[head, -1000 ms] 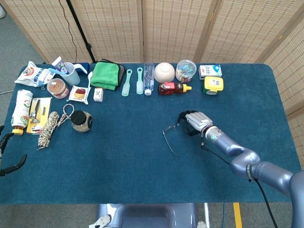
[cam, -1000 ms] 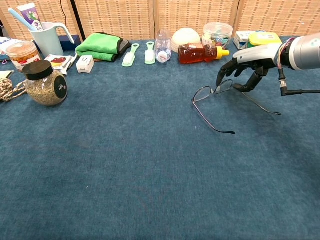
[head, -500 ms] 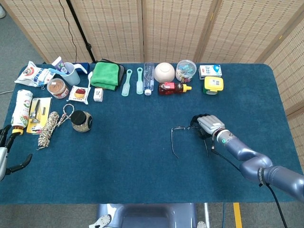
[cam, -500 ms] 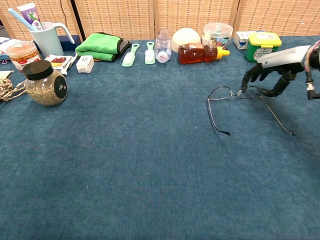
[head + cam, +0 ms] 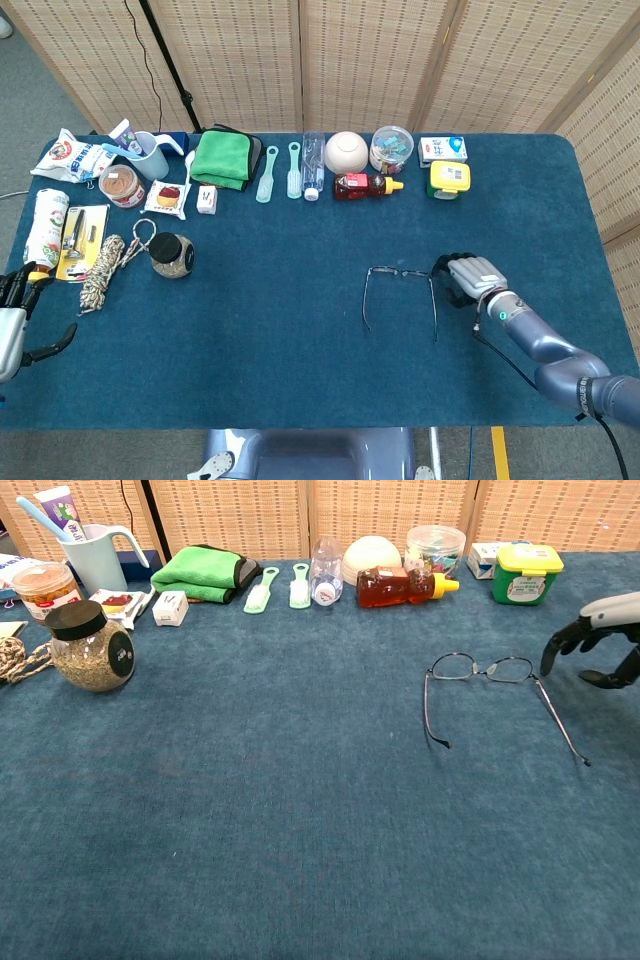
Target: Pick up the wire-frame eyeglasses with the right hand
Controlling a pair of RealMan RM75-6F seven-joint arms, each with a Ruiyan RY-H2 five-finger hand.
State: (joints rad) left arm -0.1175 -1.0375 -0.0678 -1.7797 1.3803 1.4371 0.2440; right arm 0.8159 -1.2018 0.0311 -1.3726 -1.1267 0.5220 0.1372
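Note:
The wire-frame eyeglasses (image 5: 401,271) (image 5: 483,667) lie flat on the blue table, lenses toward the back and both temples unfolded toward the front edge. My right hand (image 5: 470,276) (image 5: 598,646) hovers just to their right, a short gap away from the frame. Its fingers hang curved downward with the thumb apart, and nothing is between them. My left hand (image 5: 14,318) sits at the far left edge of the head view, fingers apart and holding nothing.
Along the back stand a honey bottle (image 5: 398,584), a white bowl (image 5: 370,554), a candy jar (image 5: 436,546), a yellow-lidded tub (image 5: 526,572), a water bottle (image 5: 325,570) and a green cloth (image 5: 200,570). A seed jar (image 5: 88,645) and a rope (image 5: 105,268) lie at left.
The right hand dragged the eyeglasses rightward, turning them, then let go and drew further right. The left hand moved slightly further into the head view.

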